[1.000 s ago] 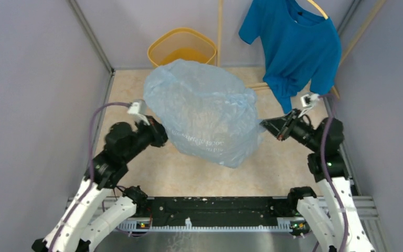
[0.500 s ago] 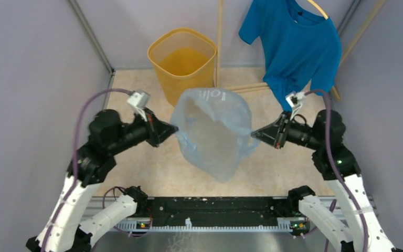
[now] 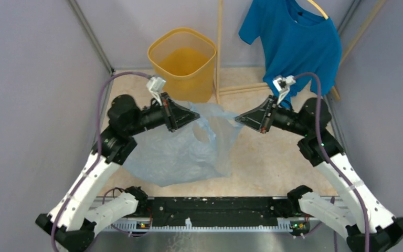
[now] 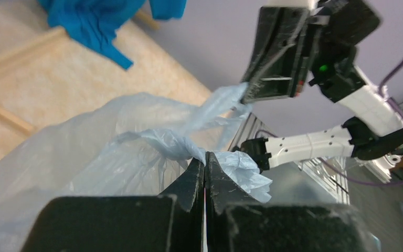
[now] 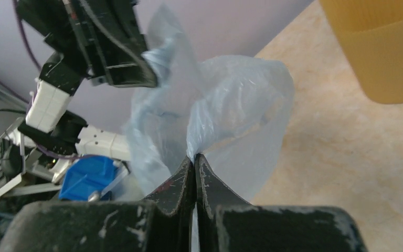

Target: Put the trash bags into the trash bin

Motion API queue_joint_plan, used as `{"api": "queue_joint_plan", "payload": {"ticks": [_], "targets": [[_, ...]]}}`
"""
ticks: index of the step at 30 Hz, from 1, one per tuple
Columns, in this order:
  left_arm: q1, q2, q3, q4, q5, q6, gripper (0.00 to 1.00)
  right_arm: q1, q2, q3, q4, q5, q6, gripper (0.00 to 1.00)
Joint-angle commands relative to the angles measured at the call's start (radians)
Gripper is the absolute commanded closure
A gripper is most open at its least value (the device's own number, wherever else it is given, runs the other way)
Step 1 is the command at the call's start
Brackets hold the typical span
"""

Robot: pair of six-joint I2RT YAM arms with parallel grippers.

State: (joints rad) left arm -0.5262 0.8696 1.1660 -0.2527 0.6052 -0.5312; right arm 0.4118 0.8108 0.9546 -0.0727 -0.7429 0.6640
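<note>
Left end effector (image 3: 197, 116) and right end effector (image 3: 237, 119) are each clamping the trash bag (image 3: 178, 152), which is sagging at lower centre. Trash bin (image 3: 189, 84) sitting upper centre, blue T-shirt (image 3: 294, 42) hanging upper right.

both arms reach inward, elbows out; left gripper (image 3: 195, 116) and right gripper (image 3: 237, 119) face each other, jaws pinched on the trash bag (image 3: 173, 155).

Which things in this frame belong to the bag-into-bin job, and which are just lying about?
Part of the job:
- pale blue trash bag, sagging onto the table
- yellow trash bin, upright behind the bag
- left gripper and right gripper, each pinching the bag's film

Just lying about:
- blue T-shirt, hanging at the back right
- wooden rods beside the bin
</note>
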Motion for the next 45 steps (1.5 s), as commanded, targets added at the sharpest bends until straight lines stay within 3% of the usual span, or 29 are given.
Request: {"api": "queue_joint_plan", "payload": {"ticks": [1, 4, 10, 16, 38, 45], "targets": [[-0.005, 0.067, -0.063, 0.198, 0.074, -0.110, 1.00, 0.179, 0.092, 0.018, 0.125, 0.153, -0.044, 1.00], [-0.007, 0.088, -0.071, 0.156, 0.028, -0.091, 1.00, 0.239, 0.138, 0.026, 0.120, 0.217, -0.080, 1.00], [-0.007, 0.087, -0.134, 0.143, -0.008, -0.083, 1.00, 0.249, 0.186, -0.075, 0.281, 0.176, 0.023, 1.00], [-0.006, 0.111, -0.147, 0.143, -0.024, -0.072, 1.00, 0.266, 0.197, -0.098, 0.308, 0.180, 0.043, 0.97], [-0.008, 0.150, -0.137, 0.150, -0.018, -0.071, 1.00, 0.376, 0.184, -0.055, 0.169, 0.315, -0.078, 0.48], [-0.009, 0.144, -0.131, 0.143, -0.030, -0.070, 1.00, 0.425, 0.153, 0.009, 0.000, 0.506, -0.115, 0.41]]}}
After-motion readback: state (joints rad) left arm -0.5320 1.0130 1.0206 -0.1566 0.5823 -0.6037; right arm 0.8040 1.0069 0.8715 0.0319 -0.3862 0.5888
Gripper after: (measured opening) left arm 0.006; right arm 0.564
